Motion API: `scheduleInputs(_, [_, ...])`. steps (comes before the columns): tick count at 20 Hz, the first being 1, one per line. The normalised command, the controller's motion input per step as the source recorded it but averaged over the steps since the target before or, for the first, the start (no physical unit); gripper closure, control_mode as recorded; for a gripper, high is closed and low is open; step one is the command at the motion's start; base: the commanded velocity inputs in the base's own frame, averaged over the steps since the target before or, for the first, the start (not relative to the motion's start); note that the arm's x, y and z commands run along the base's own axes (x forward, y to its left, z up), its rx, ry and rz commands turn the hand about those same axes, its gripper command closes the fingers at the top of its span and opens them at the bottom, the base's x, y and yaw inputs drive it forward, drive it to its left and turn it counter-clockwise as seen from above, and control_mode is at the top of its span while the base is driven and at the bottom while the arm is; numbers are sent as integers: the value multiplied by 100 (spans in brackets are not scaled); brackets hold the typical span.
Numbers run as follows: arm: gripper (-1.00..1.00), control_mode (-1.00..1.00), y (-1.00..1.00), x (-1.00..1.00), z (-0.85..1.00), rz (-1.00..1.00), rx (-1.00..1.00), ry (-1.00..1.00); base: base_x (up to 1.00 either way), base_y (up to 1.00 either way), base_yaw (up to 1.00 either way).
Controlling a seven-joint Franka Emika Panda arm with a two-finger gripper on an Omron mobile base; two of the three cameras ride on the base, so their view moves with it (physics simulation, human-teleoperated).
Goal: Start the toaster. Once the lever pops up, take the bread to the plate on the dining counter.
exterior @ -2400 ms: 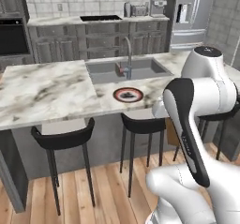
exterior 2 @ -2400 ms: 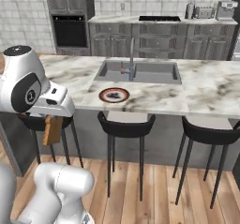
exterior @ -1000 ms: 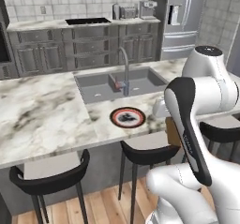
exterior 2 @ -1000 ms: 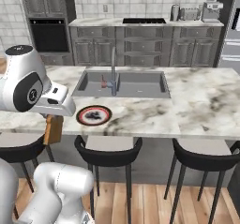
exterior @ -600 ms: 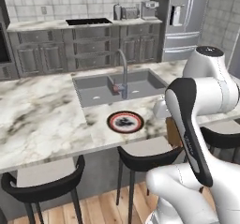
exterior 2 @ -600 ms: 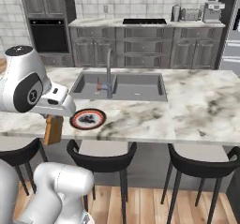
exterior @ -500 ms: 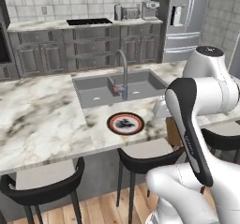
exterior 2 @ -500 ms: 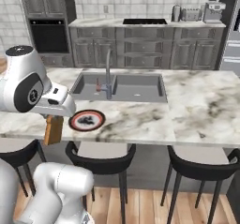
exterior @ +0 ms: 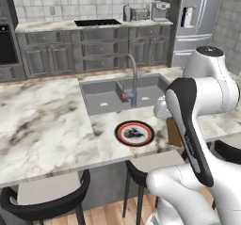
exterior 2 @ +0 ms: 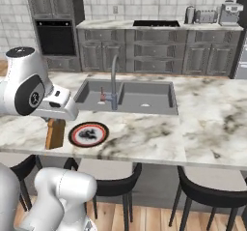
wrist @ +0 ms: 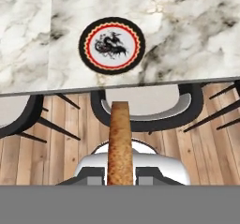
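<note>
The gripper (exterior 2: 54, 123) is clamped on the bread (exterior 2: 55, 133), pinching the slice by its upper edge so that it hangs on end below the hand, its broad tan face turned outward in the right base view; seen from the hand view, the bread (wrist: 120, 143) runs up the middle as a narrow crusted strip between the fingertips, which suggests the jaws grip its two flat faces and leave the lower edge free to go down first. The slice hangs off the near edge of the dining counter (exterior 2: 144, 133), over the floor and the dark stools (wrist: 145, 107) rather than over the marble; in the left base view the bread (exterior: 173, 132) shows as a brown patch tucked behind the arm's forearm, just beside the counter's edge. The plate (exterior 2: 88, 134) lies flat on the marble close to that near edge, in front of the inset sink (exterior 2: 128, 97) and its faucet (exterior 2: 114, 80), so it is within easy reach from the stool side; its white centre carries a dark figure and nothing rests on it. Far behind, on the back worktop, the toaster (exterior 2: 206, 16) stands beside the coffee machine (exterior 2: 229, 12), too small to read its levers. Judging from this, the carry is nearly done: what appears to remain is bringing the slice over the plate, laying it down and letting go.
</note>
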Motion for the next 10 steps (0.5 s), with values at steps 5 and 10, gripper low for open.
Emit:
scheduleInputs(5, [100,100,0,0,0,0,0,0,46,-9,13])
scheduleInputs(10, [100,100,0,0,0,0,0,0,40,-17,11])
